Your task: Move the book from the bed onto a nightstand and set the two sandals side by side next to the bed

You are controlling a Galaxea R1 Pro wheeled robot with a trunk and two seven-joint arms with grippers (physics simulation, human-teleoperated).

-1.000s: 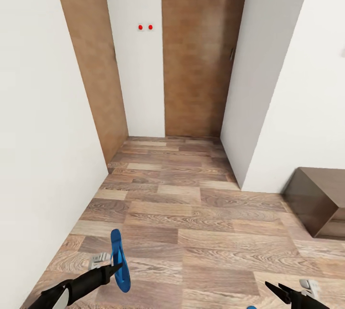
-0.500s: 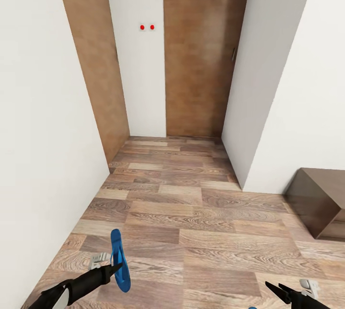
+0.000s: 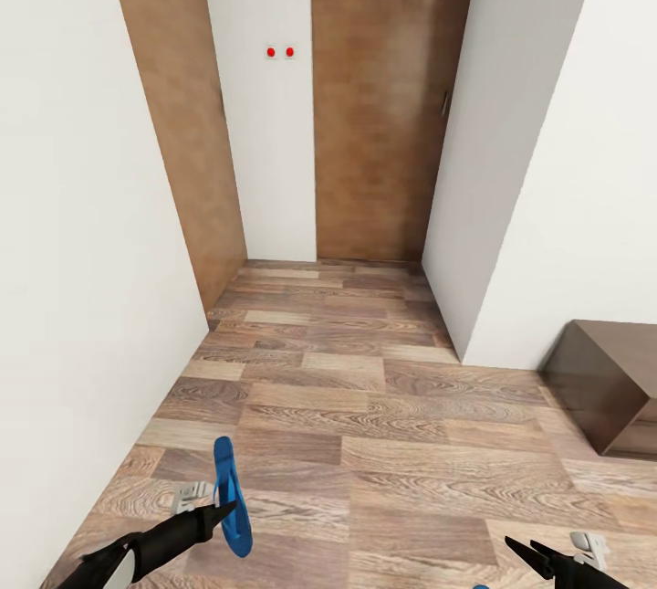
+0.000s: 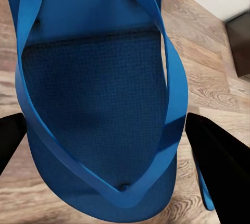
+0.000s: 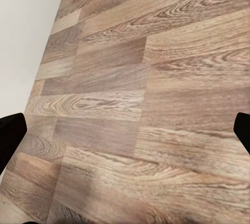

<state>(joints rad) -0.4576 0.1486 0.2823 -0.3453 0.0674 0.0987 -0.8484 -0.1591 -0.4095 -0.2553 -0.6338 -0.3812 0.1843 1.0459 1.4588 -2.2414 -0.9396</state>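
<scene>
Your left gripper (image 3: pixel 224 509) is clamped on a blue sandal (image 3: pixel 230 496) at 7 o'clock, held on edge above the wood floor (image 3: pixel 365 388). Your right gripper (image 3: pixel 525 554) at 5 o'clock has its fingers spread, nothing between them. White walls (image 3: pixel 82 251) close both sides; open floor runs toward the brown door (image 3: pixel 383 96) at 12. A dark dresser (image 3: pixel 602 383) sits at 4 o'clock.
</scene>
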